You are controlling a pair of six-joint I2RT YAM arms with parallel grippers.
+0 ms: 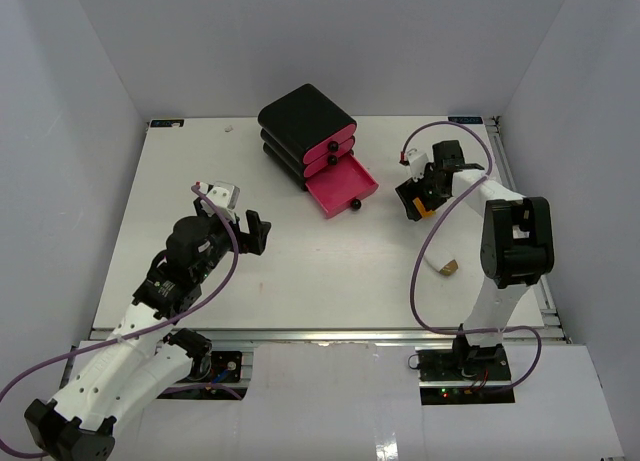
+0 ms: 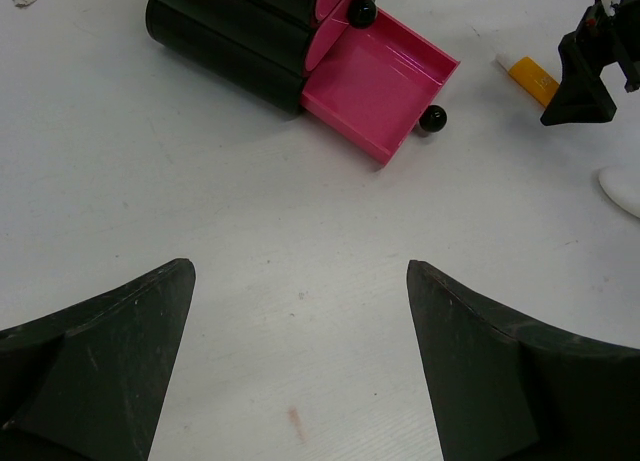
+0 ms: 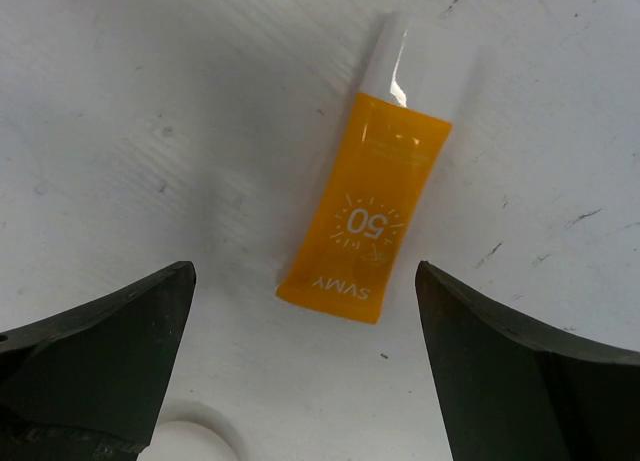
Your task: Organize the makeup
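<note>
The orange tube (image 3: 363,217) with a white cap lies flat on the white table, just beyond and between my right gripper's (image 3: 305,281) open fingers. From above, the right gripper (image 1: 415,203) hovers over the tube (image 1: 427,214), right of the drawer box. The tube also shows in the left wrist view (image 2: 530,77). A white oval tube with a tan end (image 1: 446,268) lies nearer the right arm's base. My left gripper (image 1: 240,224) is open and empty over bare table (image 2: 300,281). No tan bottles are in view.
A black box (image 1: 300,121) with three pink drawers stands at the back middle. Its bottom drawer (image 1: 340,186) is pulled out and looks empty in the left wrist view (image 2: 375,81). A white rounded thing (image 3: 190,446) sits by my right gripper's left finger.
</note>
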